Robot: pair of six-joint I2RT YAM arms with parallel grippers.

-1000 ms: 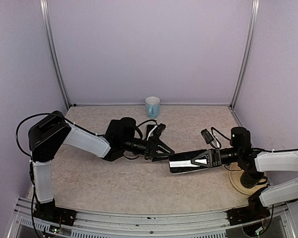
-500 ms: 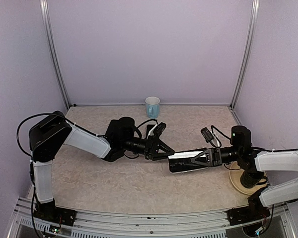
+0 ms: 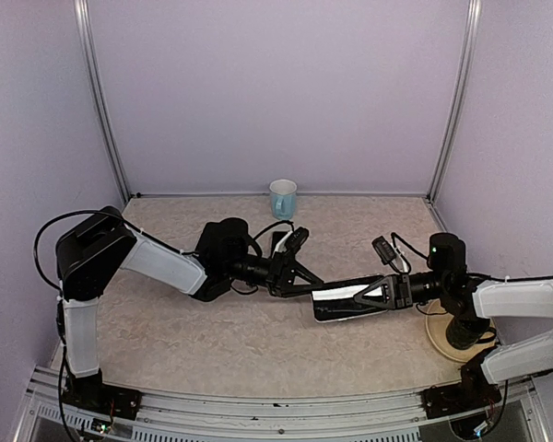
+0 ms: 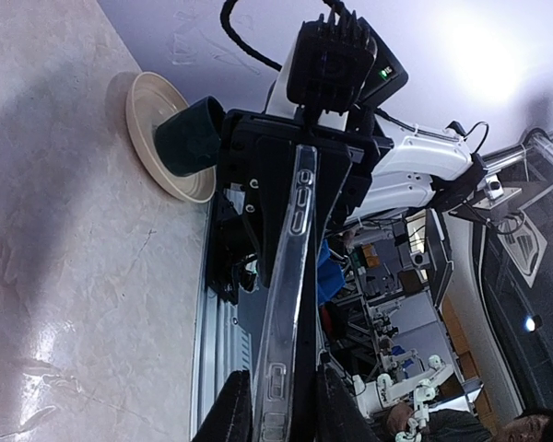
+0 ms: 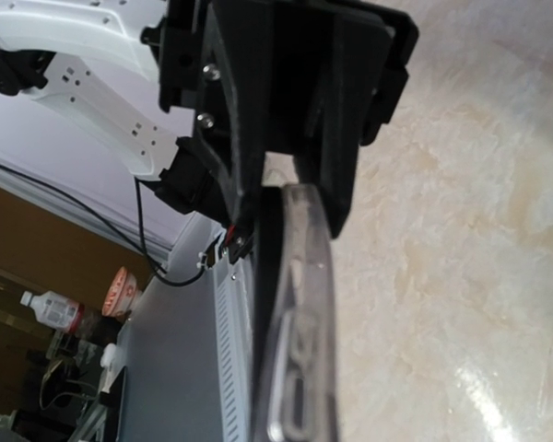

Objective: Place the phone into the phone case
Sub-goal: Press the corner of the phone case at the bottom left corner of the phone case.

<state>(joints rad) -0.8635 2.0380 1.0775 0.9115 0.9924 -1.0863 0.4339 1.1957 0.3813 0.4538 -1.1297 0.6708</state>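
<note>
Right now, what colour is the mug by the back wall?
The mug is light blue; it shows best in the top view.

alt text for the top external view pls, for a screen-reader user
Two robot arms meet mid-table, the left gripper and right gripper each gripping one end of a dark, glossy phone case held between them. A light blue mug stands at the far edge of the marbled table; a plate sits beside the right arm.
</note>
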